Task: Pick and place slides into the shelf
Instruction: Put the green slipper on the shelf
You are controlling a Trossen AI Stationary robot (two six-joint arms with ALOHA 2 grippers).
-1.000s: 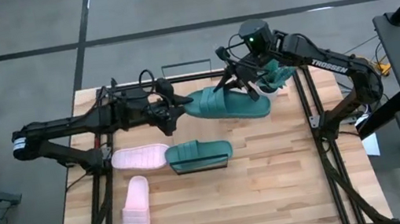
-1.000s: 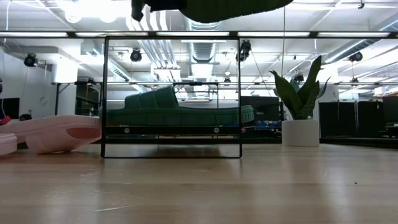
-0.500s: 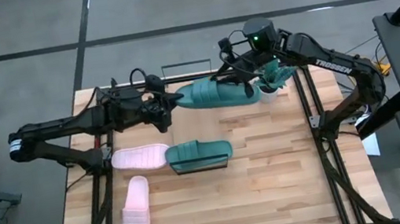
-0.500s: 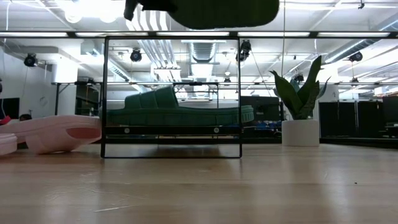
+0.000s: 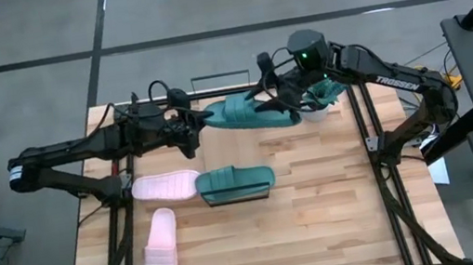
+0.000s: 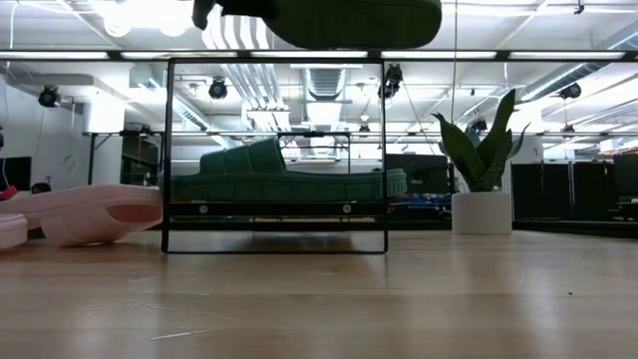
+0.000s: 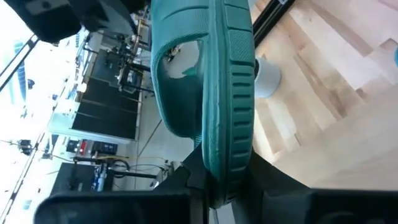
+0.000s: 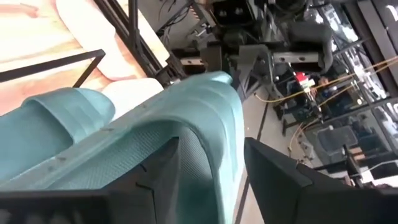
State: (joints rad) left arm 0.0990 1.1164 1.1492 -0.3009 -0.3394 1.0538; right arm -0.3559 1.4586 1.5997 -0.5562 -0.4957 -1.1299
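Over on the left of the desk (image 5: 325, 223), one pale pink slide (image 5: 161, 249) lies lengthwise near the front corner, and a second pink slide (image 5: 166, 186) sits crosswise just behind it, its toe end right beside the shelf (image 5: 236, 185). From table height that shelf is a thin black frame, and a dark teal slide (image 6: 284, 179) rests on its board inside the frame.

Up at the back, the left arm reaches in across the desk, and the left pincer (image 5: 191, 127) is clamped on the toe end of the other teal slide (image 5: 248, 114). The left wrist camera shows the ribbed sole edge (image 7: 231, 106) running between its dark fingers, gripped tight. That slide is held in the air, well clear of the desk; from the low camera its dark underside (image 6: 349, 22) hangs above the top of the shelf frame.

At the other end of that same slide, the right pincer (image 5: 280, 98) is opening around it. The right wrist camera shows the teal slide between its open fingers. So only the left arm holds the slide, behind the shelf.

On the far right of the desk's back edge stands a small potted plant (image 6: 480, 175), just behind the right pincer in the overhead view.
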